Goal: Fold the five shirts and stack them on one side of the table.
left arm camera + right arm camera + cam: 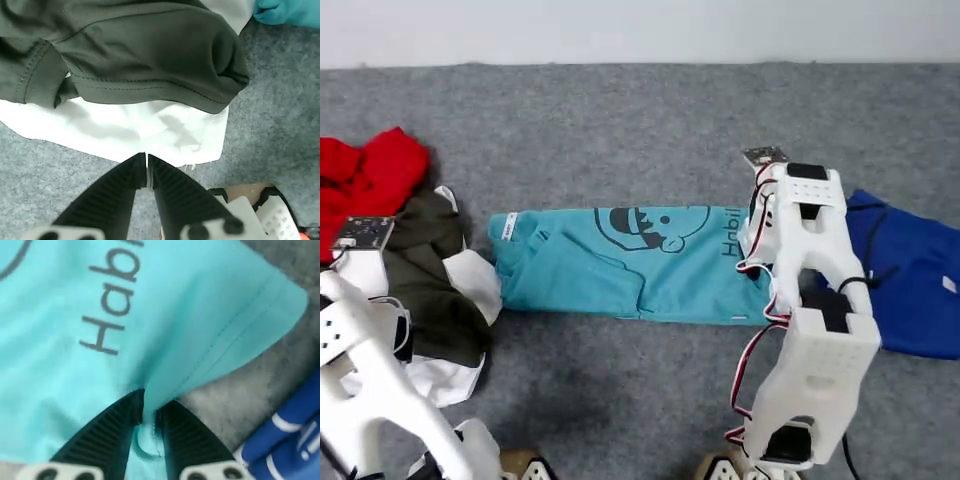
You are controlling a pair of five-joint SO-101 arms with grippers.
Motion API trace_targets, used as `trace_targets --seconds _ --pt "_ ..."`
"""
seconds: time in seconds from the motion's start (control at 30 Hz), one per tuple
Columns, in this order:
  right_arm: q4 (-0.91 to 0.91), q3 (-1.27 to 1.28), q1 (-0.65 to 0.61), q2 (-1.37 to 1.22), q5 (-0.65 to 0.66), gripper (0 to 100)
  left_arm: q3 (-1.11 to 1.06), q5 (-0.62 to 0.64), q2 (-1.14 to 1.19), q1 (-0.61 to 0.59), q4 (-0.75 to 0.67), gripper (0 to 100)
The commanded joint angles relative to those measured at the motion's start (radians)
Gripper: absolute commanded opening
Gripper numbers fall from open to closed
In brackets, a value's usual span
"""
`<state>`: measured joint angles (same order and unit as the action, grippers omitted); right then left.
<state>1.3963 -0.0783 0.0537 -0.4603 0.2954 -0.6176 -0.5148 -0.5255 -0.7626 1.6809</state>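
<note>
A teal shirt [630, 262] with a dark print lies folded lengthwise across the middle of the grey table. My right gripper [149, 412] is shut on a pinch of the teal shirt [100, 340] near its hem, at the shirt's right end [760, 270]. A dark olive shirt [430, 270] lies on a white shirt [450, 375] at the left. My left gripper [147, 167] is shut with nothing in it, just off the white shirt's edge [125, 135], below the olive shirt [140, 55]. A red shirt [365, 180] is bunched at the far left and a blue shirt [910, 270] lies at the right.
The grey table surface [620, 130] is open behind the teal shirt and in front of it. The right arm's white body [815, 330] stands between the teal and blue shirts. Blue fabric with white stripes [285, 440] lies close to my right gripper.
</note>
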Motion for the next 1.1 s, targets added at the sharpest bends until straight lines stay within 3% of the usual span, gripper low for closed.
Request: trace_targets --seconds 0.0,0.43,0.6,0.8,1.07 --pt "0.079 -0.094 0.022 0.136 0.060 0.9 0.004 -0.003 -0.031 0.003 0.009 2" --pt "0.217 -0.249 0.259 0.263 0.387 1.0 0.004 -0.003 -0.031 0.006 0.008 2" --pt "0.228 -0.255 0.278 0.271 0.448 1.0 0.004 -0.003 -0.031 0.006 0.008 2" --pt "0.329 -0.258 0.097 0.275 0.437 1.0 0.007 -0.003 -0.031 0.006 0.006 2" --pt "0.354 -0.258 -0.260 0.367 0.288 1.0 0.008 0.046 -0.031 0.008 -0.002 2"
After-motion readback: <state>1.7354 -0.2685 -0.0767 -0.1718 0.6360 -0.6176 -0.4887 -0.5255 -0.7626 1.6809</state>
